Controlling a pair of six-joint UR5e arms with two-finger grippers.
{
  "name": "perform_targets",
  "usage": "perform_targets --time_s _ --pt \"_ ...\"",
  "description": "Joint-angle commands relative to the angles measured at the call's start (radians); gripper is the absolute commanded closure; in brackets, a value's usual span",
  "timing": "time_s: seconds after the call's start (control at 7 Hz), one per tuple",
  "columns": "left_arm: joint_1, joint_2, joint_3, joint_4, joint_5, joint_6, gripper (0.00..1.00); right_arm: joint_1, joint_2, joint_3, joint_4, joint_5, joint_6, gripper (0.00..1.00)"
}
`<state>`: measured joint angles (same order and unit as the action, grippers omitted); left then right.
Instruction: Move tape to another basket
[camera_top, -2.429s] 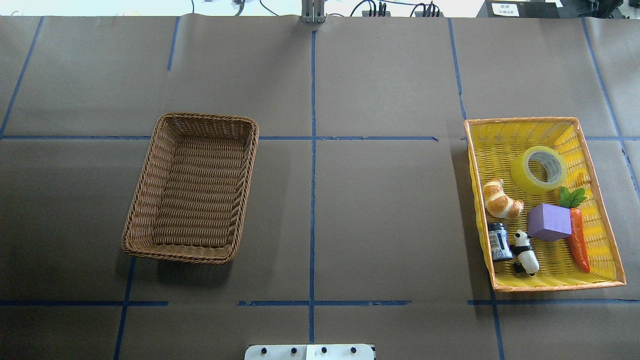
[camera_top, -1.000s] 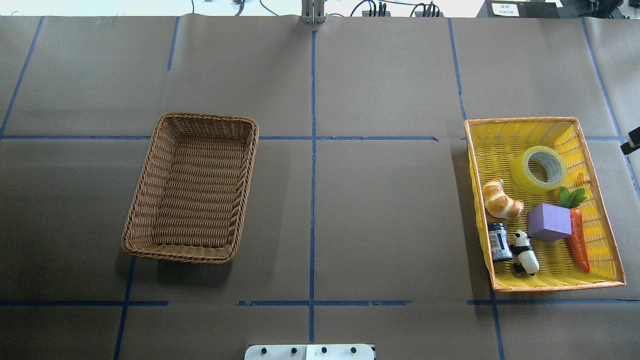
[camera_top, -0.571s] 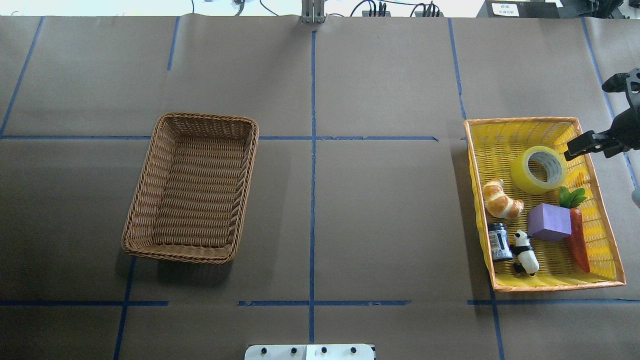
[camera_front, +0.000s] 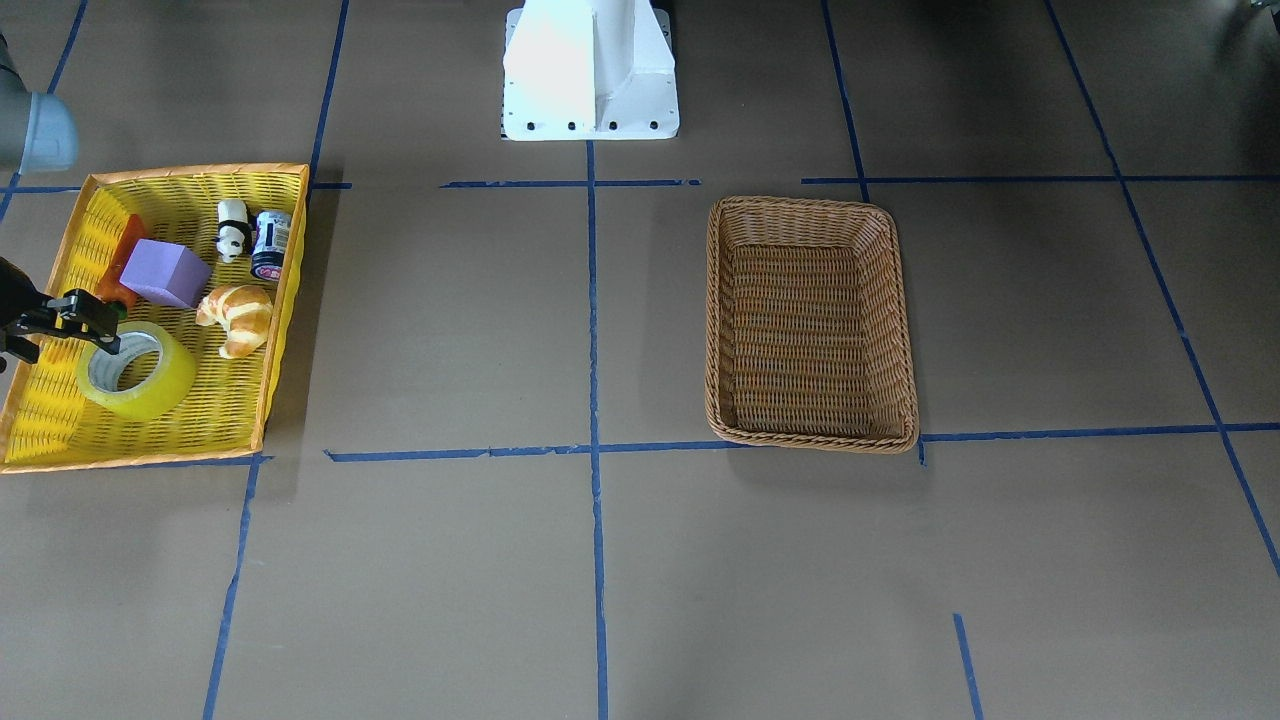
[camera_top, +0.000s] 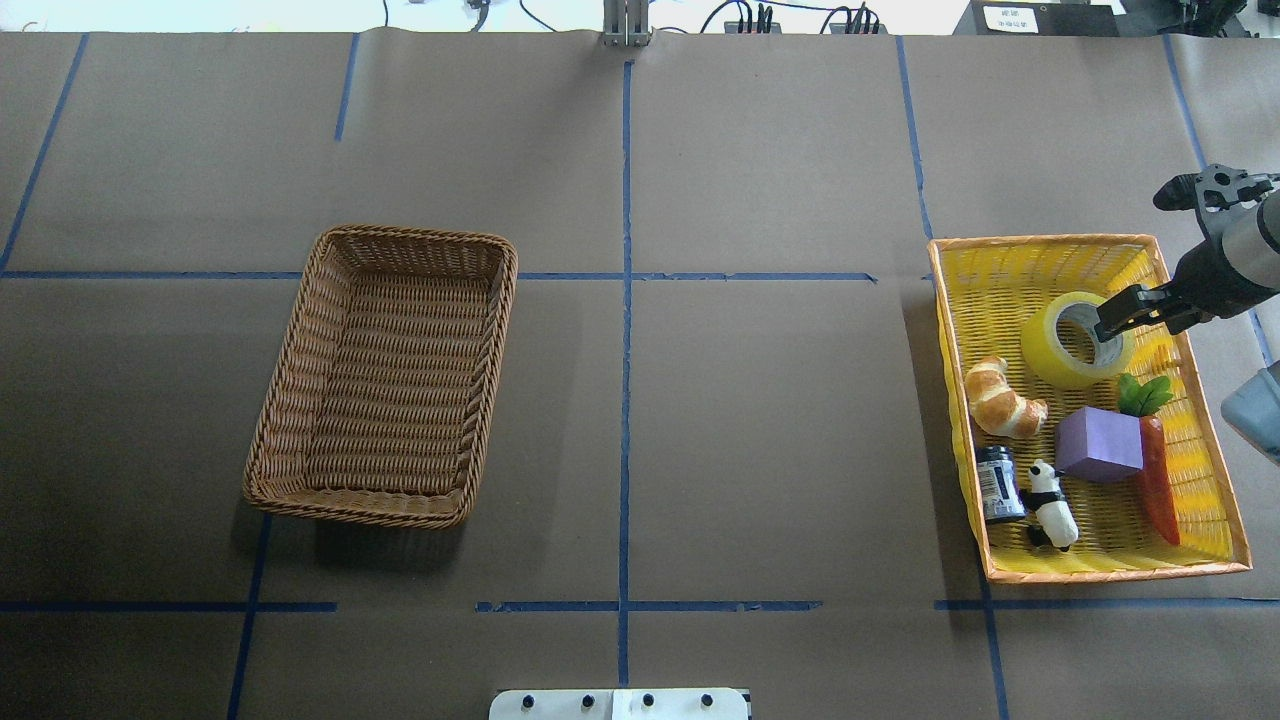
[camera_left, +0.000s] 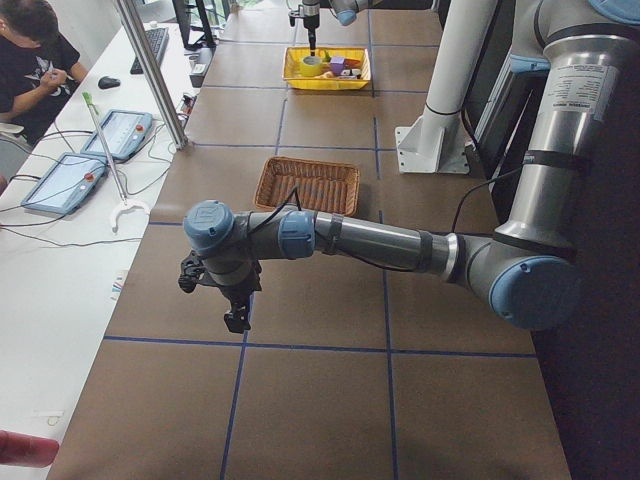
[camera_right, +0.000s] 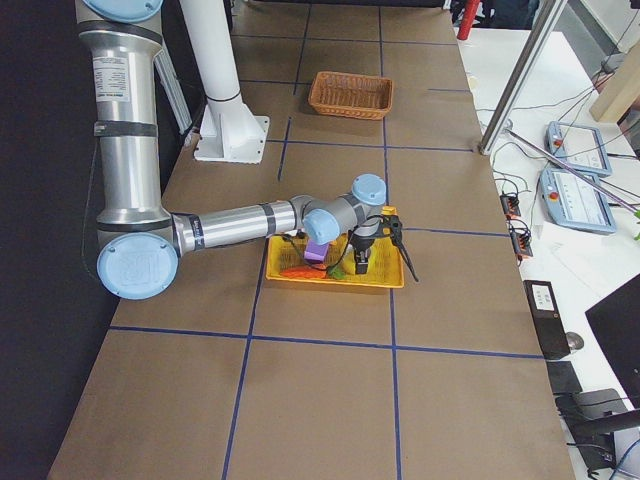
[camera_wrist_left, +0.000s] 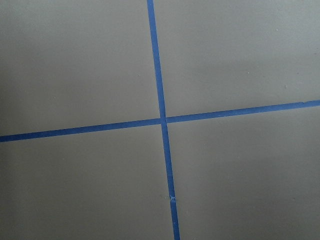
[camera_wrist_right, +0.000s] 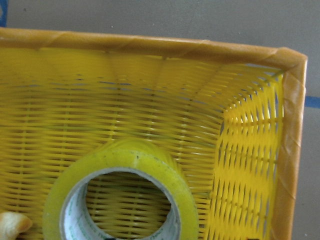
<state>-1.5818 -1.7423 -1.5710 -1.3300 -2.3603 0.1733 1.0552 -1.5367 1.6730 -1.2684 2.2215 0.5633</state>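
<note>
**Right gripper over the tape, nothing gripped**

Right arm: upper arm drops straight down to the elbow, and the forearm runs low and near level across the table. The wrist is bent so the right gripper points down into the yellow tray.

Jaws are spread wide and hold nothing. In the overhead view one finger overlaps the right side of the tape. The other dark finger shows out past the tray's far right corner. Can't tell whether the near finger touches the roll. The right wrist view looks straight down on the roll's ring and core, close to the tray's corner wall.

The tape lies flat with its hole up, in the far half of the yellow tray. The croissant is just beside it on the basket side. The purple block and carrot are nearer the robot, as is the panda.

The basket is well apart from the tray, across the centre line on the robot's left half.

Left arm: elbow low, forearm stretched out near level past the basket. The left gripper hangs down over bare table, and its wrist view shows only a crossing of blue lines. It appears in the side view only, so I can't tell how its jaws stand.
</note>
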Motion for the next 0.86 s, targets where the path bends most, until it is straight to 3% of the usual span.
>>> perform_targets --time_s 0.0,0.71 --pt "0.0 0.001 -0.001 0.0 -0.001 0.0 0.0 -0.006 0.015 -0.029 0.001 -0.002 -0.003 0.22" --pt "0.0 0.001 0.0 0.0 -0.001 0.002 0.0 -0.027 0.03 -0.059 0.001 -0.006 -0.003 0.27"
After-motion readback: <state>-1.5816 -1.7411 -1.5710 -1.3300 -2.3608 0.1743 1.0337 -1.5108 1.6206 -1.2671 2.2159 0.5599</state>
